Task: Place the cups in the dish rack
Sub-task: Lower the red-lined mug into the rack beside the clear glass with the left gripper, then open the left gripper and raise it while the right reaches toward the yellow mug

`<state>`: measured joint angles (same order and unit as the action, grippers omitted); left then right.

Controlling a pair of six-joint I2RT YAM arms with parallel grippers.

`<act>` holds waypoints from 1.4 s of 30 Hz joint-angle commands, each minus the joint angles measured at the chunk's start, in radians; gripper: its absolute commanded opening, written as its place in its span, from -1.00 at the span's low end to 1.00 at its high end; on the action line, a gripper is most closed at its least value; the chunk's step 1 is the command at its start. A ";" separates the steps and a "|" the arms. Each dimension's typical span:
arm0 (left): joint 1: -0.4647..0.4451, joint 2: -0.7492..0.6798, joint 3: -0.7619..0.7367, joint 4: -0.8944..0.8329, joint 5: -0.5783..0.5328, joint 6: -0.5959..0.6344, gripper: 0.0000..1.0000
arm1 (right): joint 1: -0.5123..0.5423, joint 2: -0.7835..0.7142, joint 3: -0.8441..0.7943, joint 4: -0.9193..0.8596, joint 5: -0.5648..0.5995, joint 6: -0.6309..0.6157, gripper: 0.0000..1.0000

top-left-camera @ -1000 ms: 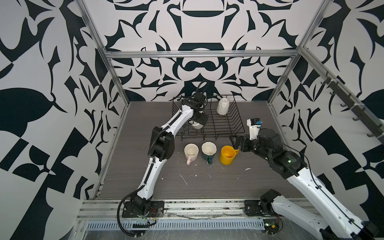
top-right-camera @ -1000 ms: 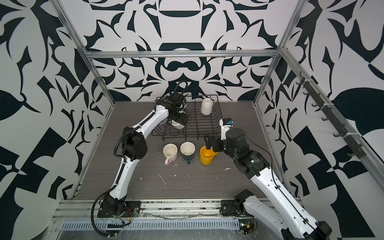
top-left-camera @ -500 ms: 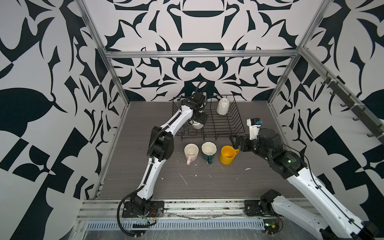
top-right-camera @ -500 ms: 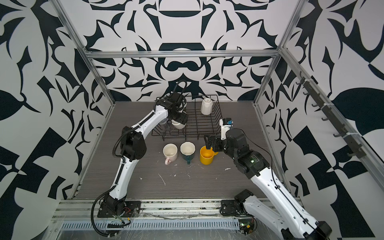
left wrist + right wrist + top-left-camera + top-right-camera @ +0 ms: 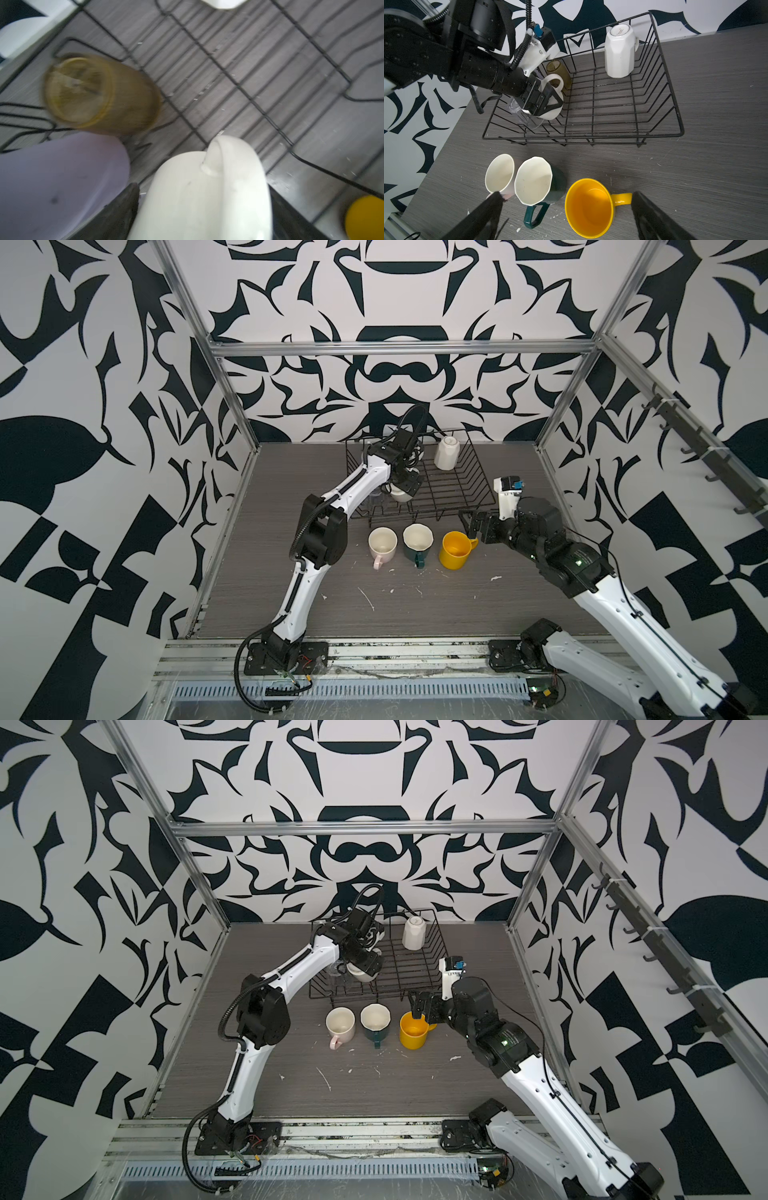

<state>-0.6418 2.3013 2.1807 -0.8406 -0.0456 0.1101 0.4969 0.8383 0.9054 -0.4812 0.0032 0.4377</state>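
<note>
- The worktop (image 5: 415,605) is lying open in front of the mug row and on both sides of the rack, with white scuffs marking it.
- The dish rack (image 5: 591,137) is sitting at the back near the rear wall, and its middle and near-right floor are standing free.
- The left gripper (image 5: 548,104) is reaching over the rack's left end, its jaws clamping wide across the tilted cream mug (image 5: 553,115) inside the rim.
- The right gripper (image 5: 471,524) is hovering off the rack's front right corner. Its jaws are spreading wide and holding nothing, with one finger just beside the handle of the yellow mug (image 5: 455,549).
- The green mug (image 5: 417,541) and pink mug (image 5: 382,543) are standing upright in that row.
- The white mug (image 5: 446,452) is standing upside down in the rack's far right corner.
- The lilac tumbler (image 5: 62,182), olive glass (image 5: 99,93) and clear glass (image 5: 519,110) are crowding the left end.
</note>
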 commanded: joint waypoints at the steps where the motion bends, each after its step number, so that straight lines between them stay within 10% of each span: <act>1: -0.018 -0.063 -0.017 0.021 0.030 0.085 0.59 | -0.007 -0.021 0.004 0.031 -0.004 -0.007 0.97; 28: -0.018 -0.018 -0.008 0.059 -0.046 0.092 0.96 | -0.006 -0.034 -0.001 0.028 -0.012 0.006 0.97; 42: 0.007 -0.344 -0.269 0.403 -0.032 -0.080 0.99 | -0.008 -0.010 0.056 -0.094 0.057 -0.056 0.94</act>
<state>-0.6518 2.0716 1.9636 -0.5789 -0.0860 0.1089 0.4923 0.8219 0.9058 -0.5323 0.0170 0.4179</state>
